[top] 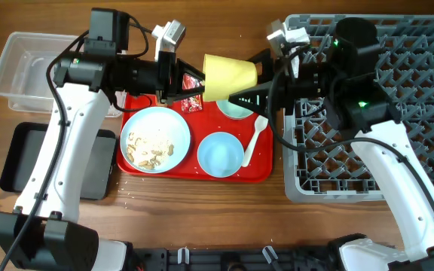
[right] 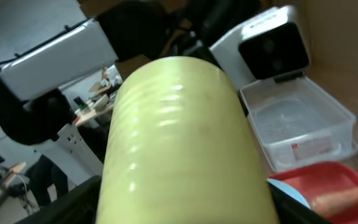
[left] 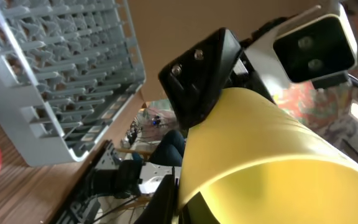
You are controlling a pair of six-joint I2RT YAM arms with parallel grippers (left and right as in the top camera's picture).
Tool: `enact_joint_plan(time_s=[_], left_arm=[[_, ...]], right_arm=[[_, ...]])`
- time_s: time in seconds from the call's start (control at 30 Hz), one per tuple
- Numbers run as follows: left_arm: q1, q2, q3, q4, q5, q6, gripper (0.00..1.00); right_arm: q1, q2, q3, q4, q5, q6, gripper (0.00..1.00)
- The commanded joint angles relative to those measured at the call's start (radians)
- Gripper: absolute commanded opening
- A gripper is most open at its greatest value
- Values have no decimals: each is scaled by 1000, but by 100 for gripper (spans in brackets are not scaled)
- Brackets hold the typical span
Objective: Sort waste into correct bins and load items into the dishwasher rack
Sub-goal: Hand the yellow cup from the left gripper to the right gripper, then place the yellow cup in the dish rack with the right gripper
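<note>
- Closing around the small yellow plastic cup (top: 230, 75) at its narrower end, the right end effector (top: 251, 80) is not yet shut on it; a black finger lies flat against the cup wall in the left wrist view.
- The left end effector (top: 173, 79) pinches the rim of the cup's wider end. It is closed.
- The cup hangs in the air midway along the far edge of the tabletop (top: 202, 203), over the far rim of the flat red serving tray (top: 256, 175).
- Its long axis lies level, running between the left and right edges of the tabletop. The wide end, likely the mouth, faces the left edge. The tapered end faces the large grey plastic dishwasher rack (top: 420, 98) by the right edge.
- It looks light, thin-walled and smooth, so probably slippery and able to flex under a hard squeeze.
- A hold across the wall near the stiffer rim or base should be safest.
</note>
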Motion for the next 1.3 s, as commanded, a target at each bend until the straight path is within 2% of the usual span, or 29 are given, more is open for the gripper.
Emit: enact_joint_plan(time_s=[0.0,0.03,0.07,0.1,0.17,0.27,0.33,0.43,0.53,0.67,0.73,0.87,1.03,1.13,1.27], left_arm=[[-3,6,4,0,18,24,4],[-3,6,4,0,18,24,4],[-3,6,4,0,18,24,9],[-3,6,4,0,18,24,28],[6,6,4,9,13,24,100],[52,6,4,42,-18,19,100],[125,6,4,43,-23,19,100],[206,6,4,42,-24,20,100],[251,6,4,41,-72,20,100],[247,6,4,36,-163,20,100],[242,6,3,24,-197,20,100],[239,6,3,17,-226,20,100],[240,6,3,11,-235,20,100],[240,6,3,10,-248,20,100],[250,-11,4,10,-258,21,97]], right_arm=[[4,5,14,49,-72,43,61],[4,5,14,48,-72,45,56],[3,5,14,47,-71,47,51],[-4,5,14,46,-64,48,49],[-36,-1,14,43,-38,48,49],[-132,-30,14,-30,31,48,49],[-224,-65,14,-211,182,12,49],[-305,-119,14,-531,634,18,49],[-312,-150,14,-787,986,24,49],[-312,-132,14,-1083,1138,69,49],[-312,-107,14,-1176,1186,76,49],[-311,-48,14,-1262,1184,76,50],[-290,29,14,-1278,1167,79,79],[-261,37,14,-1229,1162,98,83],[-181,17,61,-1116,1138,143,84]])
